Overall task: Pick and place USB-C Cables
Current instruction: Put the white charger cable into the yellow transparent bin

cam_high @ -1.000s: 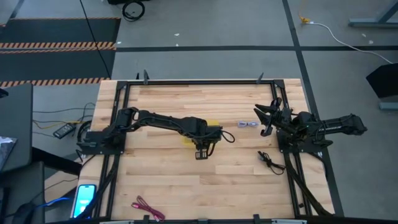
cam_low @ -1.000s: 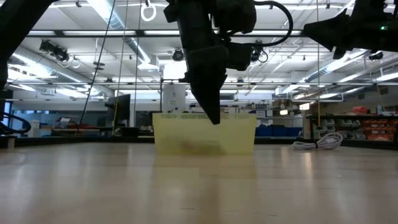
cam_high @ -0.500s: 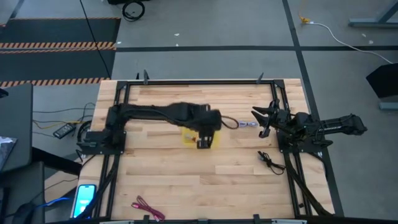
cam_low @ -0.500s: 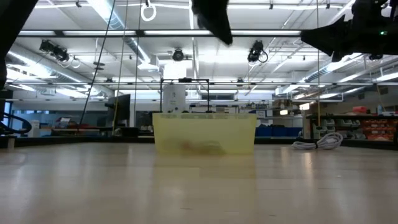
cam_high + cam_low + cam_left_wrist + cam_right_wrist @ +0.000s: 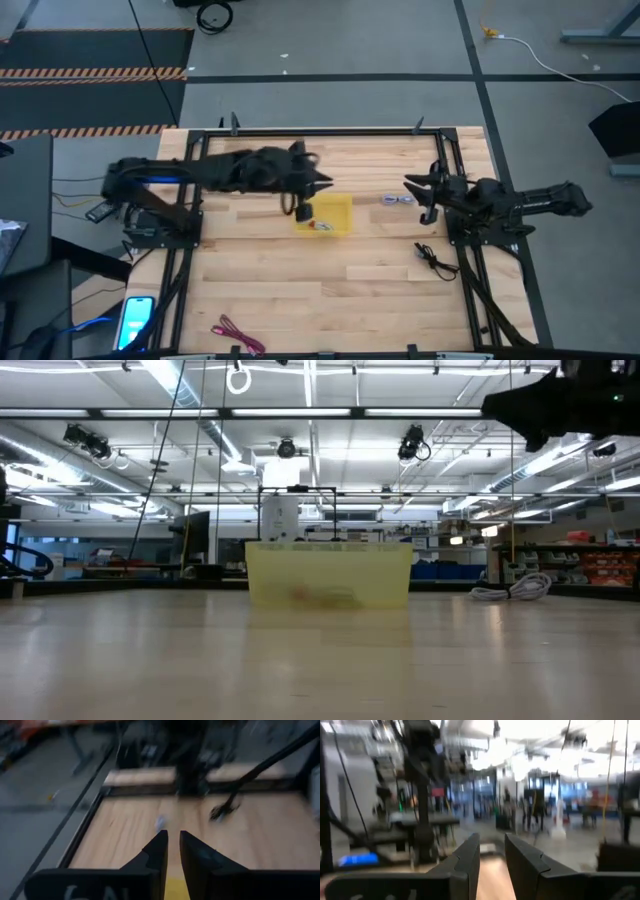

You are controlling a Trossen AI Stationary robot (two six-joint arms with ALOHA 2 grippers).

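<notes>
A yellow bin (image 5: 335, 205) stands mid-table, with a small pale and reddish thing (image 5: 318, 225) in it that I cannot identify. The pale grey cable (image 5: 398, 200) lies on the wood to the bin's right. The black cable (image 5: 432, 258) lies nearer, by the right arm's base. The magenta-red cable (image 5: 238, 336) lies at the near edge. No white cable shows plainly. My left gripper (image 5: 322, 183) hangs high beside the bin's far left corner, with a narrow gap between its fingers (image 5: 173, 837). My right gripper (image 5: 420, 196) hovers just right of the grey cable, slightly open (image 5: 492, 842).
A black frame (image 5: 320, 131) runs around the table's far and side edges. A phone (image 5: 135, 318) sits off the near left corner. Bare wood spreads between the bin and the near edge. In the low view the bin (image 5: 328, 574) and the grey cable (image 5: 512, 588) stand far back.
My left gripper has risen from low over the bin. It has left the low view upward. The cables on the table have not moved.
</notes>
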